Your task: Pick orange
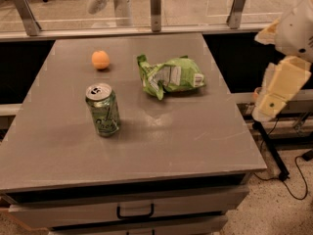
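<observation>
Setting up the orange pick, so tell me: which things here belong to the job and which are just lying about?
For the job: orange, far left on the table; gripper, beyond the right edge.
Just lying about: green soda can; green snack bag.

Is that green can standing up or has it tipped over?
Upright: the green can stands on its base on the table, tab end up. The gripper hangs beyond the table's right edge, away from it.
</observation>
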You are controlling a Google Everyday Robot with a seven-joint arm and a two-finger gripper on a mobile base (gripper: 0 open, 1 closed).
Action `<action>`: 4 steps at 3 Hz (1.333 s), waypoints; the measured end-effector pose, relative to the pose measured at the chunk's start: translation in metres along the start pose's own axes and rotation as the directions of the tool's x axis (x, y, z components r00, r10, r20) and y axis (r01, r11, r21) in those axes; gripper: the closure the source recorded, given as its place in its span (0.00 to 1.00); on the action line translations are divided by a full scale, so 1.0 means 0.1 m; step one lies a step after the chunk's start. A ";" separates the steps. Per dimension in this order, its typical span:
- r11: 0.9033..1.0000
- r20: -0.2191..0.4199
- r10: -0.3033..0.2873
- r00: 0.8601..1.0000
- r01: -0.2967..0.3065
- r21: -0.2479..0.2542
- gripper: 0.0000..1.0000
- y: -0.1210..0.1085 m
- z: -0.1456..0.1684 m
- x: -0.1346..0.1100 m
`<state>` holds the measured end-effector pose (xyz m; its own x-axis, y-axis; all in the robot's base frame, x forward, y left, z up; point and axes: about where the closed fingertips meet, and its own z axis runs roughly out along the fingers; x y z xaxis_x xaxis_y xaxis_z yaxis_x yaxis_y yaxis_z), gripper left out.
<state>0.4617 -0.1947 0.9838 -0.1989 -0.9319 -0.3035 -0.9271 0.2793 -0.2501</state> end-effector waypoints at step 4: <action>0.992 0.304 0.102 0.947 -0.120 0.044 0.00 -0.86 1.09 -2.19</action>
<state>0.6197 0.0103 0.9721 -0.1862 -0.7841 -0.5921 -0.8816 0.3993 -0.2516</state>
